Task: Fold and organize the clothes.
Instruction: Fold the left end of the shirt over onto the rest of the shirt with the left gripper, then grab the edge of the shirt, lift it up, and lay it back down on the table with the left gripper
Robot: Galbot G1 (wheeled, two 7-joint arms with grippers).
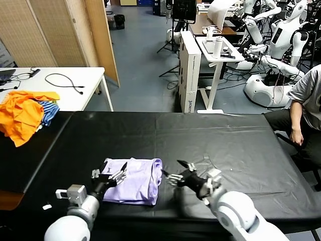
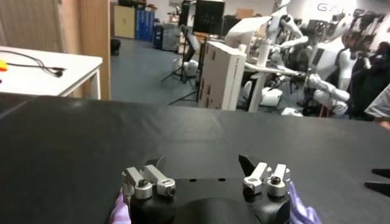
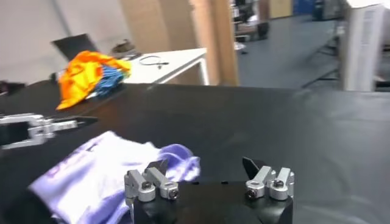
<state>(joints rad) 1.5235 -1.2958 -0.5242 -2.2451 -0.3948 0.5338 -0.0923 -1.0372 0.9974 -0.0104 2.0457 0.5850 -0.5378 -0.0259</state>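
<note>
The pale lavender T-shirt [image 1: 134, 179] lies folded into a rough rectangle near the front edge of the black table [image 1: 210, 140]. My left gripper [image 1: 114, 174] is open and empty, held just above the shirt's left part. My right gripper [image 1: 173, 173] is open and empty, just off the shirt's right edge. In the right wrist view the shirt [image 3: 109, 167] lies beyond my right gripper [image 3: 205, 165], with a faint purple print showing, and the left gripper [image 3: 52, 125] hovers over it. In the left wrist view only slivers of the shirt [image 2: 300, 210] show beside my left gripper [image 2: 202, 162].
A pile of orange garments [image 1: 22, 113] with a blue-striped cloth [image 1: 48, 111] sits at the table's far left. A white table [image 1: 55, 83] with cables stands behind it. A seated person [image 1: 303, 110] is at the right edge. Other robots and stands fill the background.
</note>
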